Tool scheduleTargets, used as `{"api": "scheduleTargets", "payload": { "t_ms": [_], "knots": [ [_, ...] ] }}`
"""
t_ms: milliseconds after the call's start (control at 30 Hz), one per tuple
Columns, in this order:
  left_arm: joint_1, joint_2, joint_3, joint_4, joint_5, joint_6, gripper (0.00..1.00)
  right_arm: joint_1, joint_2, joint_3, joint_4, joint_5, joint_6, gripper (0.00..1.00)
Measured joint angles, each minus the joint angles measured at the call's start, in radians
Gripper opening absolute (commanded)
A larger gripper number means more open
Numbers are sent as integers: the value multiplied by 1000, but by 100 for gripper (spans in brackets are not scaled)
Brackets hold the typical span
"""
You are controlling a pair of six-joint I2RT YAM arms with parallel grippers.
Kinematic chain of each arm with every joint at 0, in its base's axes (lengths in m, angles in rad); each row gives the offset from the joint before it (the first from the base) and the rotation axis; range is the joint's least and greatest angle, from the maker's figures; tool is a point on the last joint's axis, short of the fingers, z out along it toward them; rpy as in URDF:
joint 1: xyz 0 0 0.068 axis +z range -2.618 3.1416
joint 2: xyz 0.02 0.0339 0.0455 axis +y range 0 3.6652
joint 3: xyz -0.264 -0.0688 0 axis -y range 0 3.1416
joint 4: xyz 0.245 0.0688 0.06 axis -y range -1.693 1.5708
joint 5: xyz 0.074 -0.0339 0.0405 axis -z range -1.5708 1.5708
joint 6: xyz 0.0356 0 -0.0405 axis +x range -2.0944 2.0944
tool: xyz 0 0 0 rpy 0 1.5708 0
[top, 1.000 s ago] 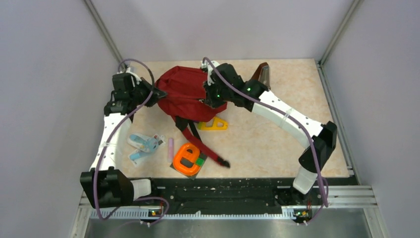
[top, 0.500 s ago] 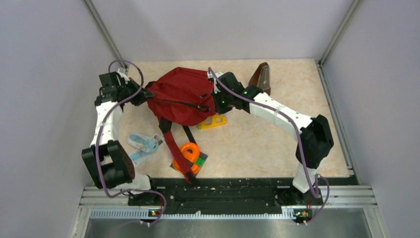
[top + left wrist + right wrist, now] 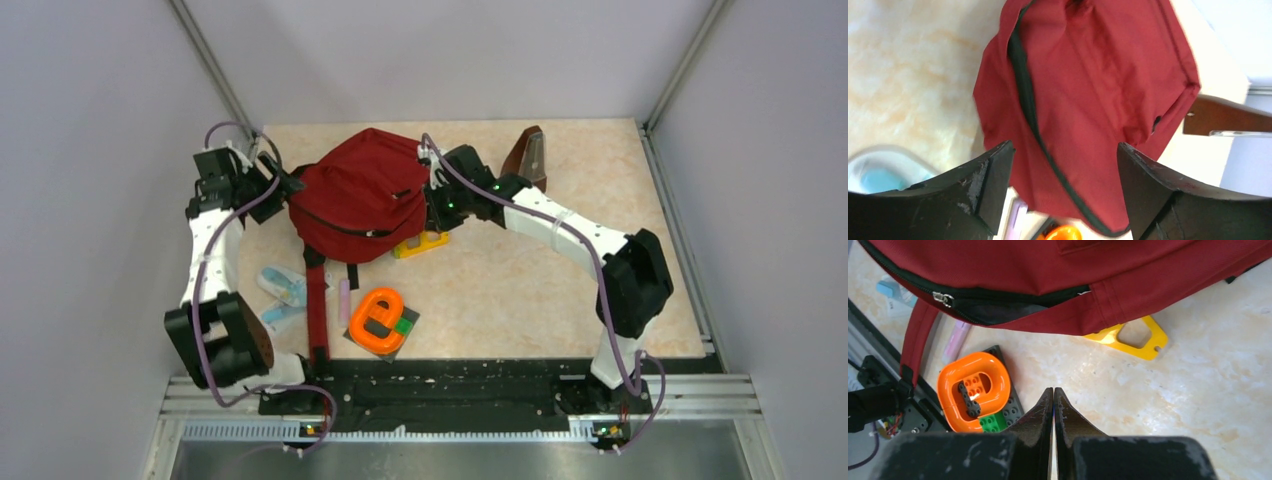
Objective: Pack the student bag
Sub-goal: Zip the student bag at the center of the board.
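Sitting left of centre on the beige table (image 3: 560, 280), dark red fabric student bag (image 3: 355, 200) with black zippers lies between both arms, left gripper (image 3: 1064, 146) spread wide and empty beside it, right gripper (image 3: 1053, 390) clenched on nothing near a yellow flat plastic piece (image 3: 1154, 342).

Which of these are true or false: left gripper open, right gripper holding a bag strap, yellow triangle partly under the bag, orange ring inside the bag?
The left gripper is open: true.
The right gripper holds a bag strap: false, its jaws are shut on nothing.
The yellow triangle lies partly under the student bag: true.
The orange ring is inside the bag: false, it sits on a dark building plate on the table.
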Motion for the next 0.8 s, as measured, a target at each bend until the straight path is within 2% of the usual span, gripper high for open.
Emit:
{"api": "scheduleTargets", "payload": {
  "t_ms": [167, 267, 467, 800],
  "knots": [
    [0, -219, -178, -48, -42, -40, 81, 4, 1, -34, 56, -86, 13, 43],
    [0, -345, -283, -55, -35, -96, 82, 10, 3, -38, 113, -135, 7, 56],
    [0, -497, -464, -33, 8, -226, 81, 16, 74, -13, 240, -259, -11, 61],
    [0, -535, -583, -11, 35, -316, 83, 16, 377, 268, 237, -440, -90, 65]
  ]
}}
